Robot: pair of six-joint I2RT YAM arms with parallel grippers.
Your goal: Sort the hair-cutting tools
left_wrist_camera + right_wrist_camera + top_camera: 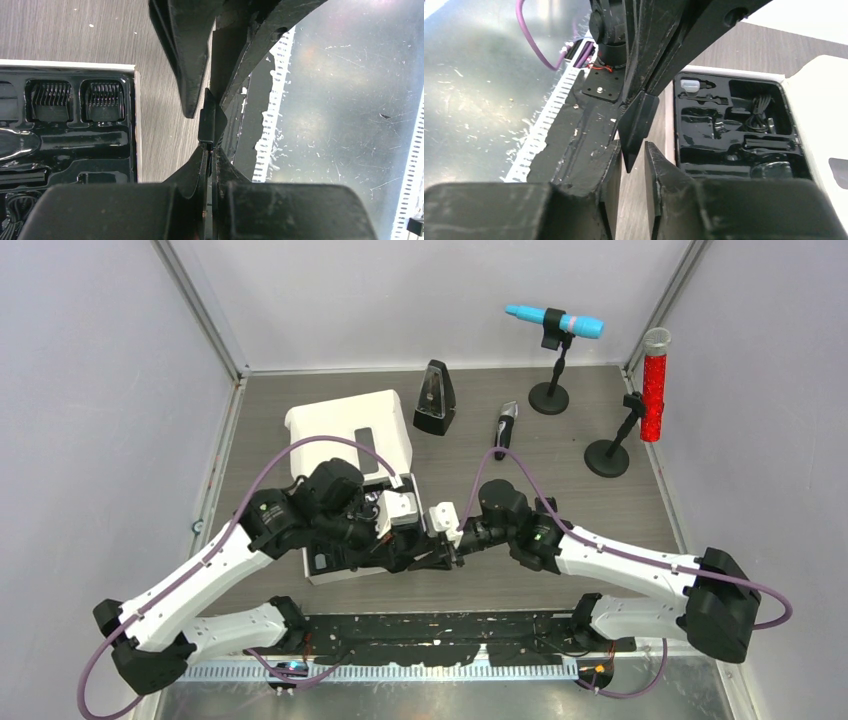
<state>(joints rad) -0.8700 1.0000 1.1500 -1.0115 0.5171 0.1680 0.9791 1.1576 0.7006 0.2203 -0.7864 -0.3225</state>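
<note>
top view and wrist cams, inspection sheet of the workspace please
surface: dark wood-grain table
job's things: clipper loose on the table; comb guard held between the grippers; open white case holds two more guards and a coiled cable
clutter: metronome, blue microphone, red microphone toward the far edge
grippers: left gripper shut on the comb guard; right gripper open around its tip
cables: purple arm cables arch over case and near clipper
surroundings: grey walls, metal frame; black strip, white perforated rail and metal surface along the near edge

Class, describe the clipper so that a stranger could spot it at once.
Start at the white box. Right of it stands a black metronome. The clipper lies just right of that: slim, black and silver, lying flat where its neighbours stand upright.
</note>
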